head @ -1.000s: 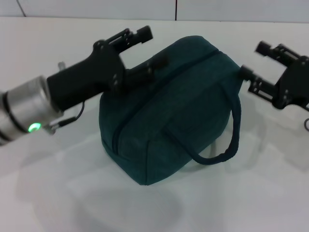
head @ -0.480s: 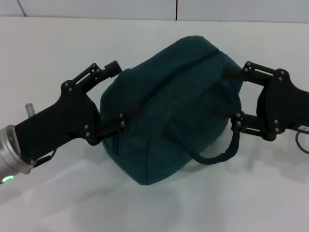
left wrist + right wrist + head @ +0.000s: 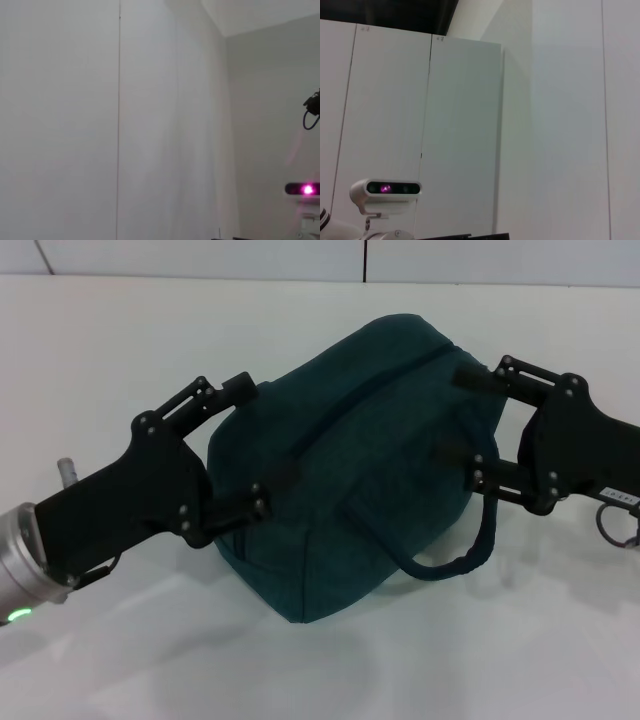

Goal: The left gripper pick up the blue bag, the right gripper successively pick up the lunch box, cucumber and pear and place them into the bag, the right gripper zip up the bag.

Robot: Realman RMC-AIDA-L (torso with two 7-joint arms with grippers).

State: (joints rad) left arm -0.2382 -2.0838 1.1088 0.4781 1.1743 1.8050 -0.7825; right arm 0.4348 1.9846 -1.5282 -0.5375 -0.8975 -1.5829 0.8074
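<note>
Between the two claws on the white table [image 3: 90, 350] sits the bag [image 3: 350, 490], dark teal, zipped, one loop handle drooping forward. Left claw [image 3: 248, 446] and right claw [image 3: 468, 420] both gape wide, each straddling one end of the bag, clamping nothing.

Bright, even light; soft shadows

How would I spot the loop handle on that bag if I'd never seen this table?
On the white table sits one dark teal bag, flanked by the left gripper and the right gripper. Its handle hangs down the bag's side below the right gripper, a thin fabric arch, unlike the rigid black claws.
</note>
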